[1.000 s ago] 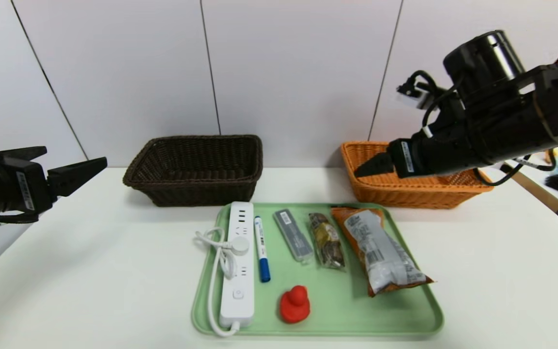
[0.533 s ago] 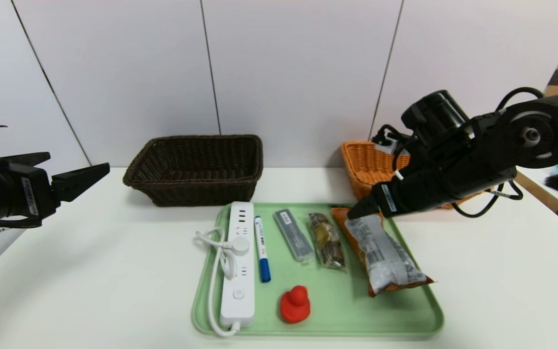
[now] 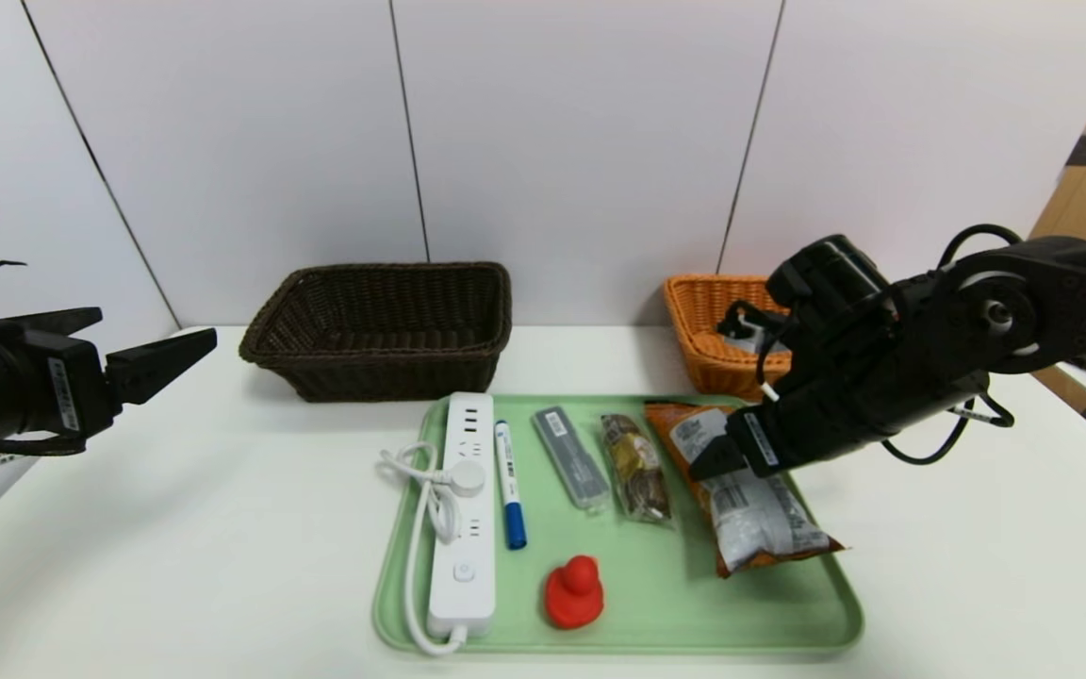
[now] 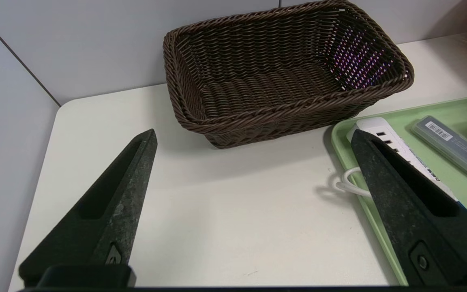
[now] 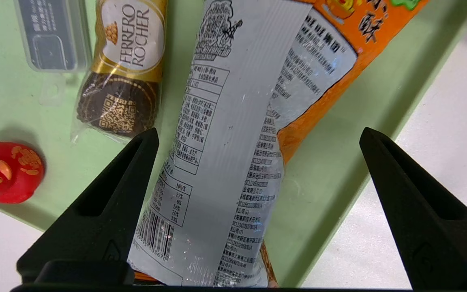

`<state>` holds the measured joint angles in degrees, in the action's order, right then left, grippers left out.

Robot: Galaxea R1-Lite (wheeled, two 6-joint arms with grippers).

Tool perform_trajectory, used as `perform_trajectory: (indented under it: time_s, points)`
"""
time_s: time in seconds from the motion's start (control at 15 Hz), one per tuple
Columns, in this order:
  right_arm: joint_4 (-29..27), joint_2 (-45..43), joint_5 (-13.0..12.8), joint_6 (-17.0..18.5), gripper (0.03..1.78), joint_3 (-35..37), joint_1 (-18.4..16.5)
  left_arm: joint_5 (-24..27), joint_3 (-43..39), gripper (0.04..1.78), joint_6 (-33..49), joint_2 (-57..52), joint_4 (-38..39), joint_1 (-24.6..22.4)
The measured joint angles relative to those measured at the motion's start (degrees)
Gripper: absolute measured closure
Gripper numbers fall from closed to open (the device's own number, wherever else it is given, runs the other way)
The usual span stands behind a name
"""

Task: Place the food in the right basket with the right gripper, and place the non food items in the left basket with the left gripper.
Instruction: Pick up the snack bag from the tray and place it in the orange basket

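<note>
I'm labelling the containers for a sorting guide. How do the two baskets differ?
The left basket is dark brown; the right basket is orange. The left one stands in full view behind the tray's left half, while the right one, behind the tray's right corner, is partly hidden by the right arm. The left one holds nothing; the right one's inside can't be fully seen. Both are woven and stand against the wall.

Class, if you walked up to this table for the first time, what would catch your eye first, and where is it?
The right gripper hangs open over the orange snack bag at the right side of the green tray. A red toy duck stands out at the tray's near edge. Behind sit a dark brown basket and an orange basket.
</note>
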<state>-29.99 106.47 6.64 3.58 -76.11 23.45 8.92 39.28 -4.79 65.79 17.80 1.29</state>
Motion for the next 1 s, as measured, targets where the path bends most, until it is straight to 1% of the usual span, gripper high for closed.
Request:
perform_trajectory:
  time_s: [0.13, 0.4, 0.53, 0.6, 0.8, 1.0]
  points:
    - [1.7, 0.4, 0.0, 0.0, 0.10, 1.7, 0.1, 0.0, 0.0, 0.13, 0.0, 0.0, 0.1, -0.1]
    - [7.8, 1.7, 0.0, 0.1, 0.10, 5.0, 0.7, -0.2, 0.0, 0.13, 0.1, -0.2, 0.2, 0.0]
    - [9.1, 2.2, -0.2, 0.2, 0.10, 5.7, 0.8, -0.2, 0.0, 0.13, 0.0, -0.3, 0.2, 0.0]
    - [9.2, 2.4, -0.4, 0.2, 0.29, 5.8, 0.9, -0.2, 0.0, 0.13, 0.0, -0.4, 0.2, 0.0]
    - [8.9, 2.5, -1.5, 0.3, 0.74, 6.0, 1.1, -0.2, -0.5, 0.13, 0.0, -0.5, 0.2, 0.0]
    - [8.8, 2.2, -1.5, 0.2, 1.02, 6.1, 1.3, -0.2, -1.1, 0.13, 0.0, -0.7, 0.2, 0.0]
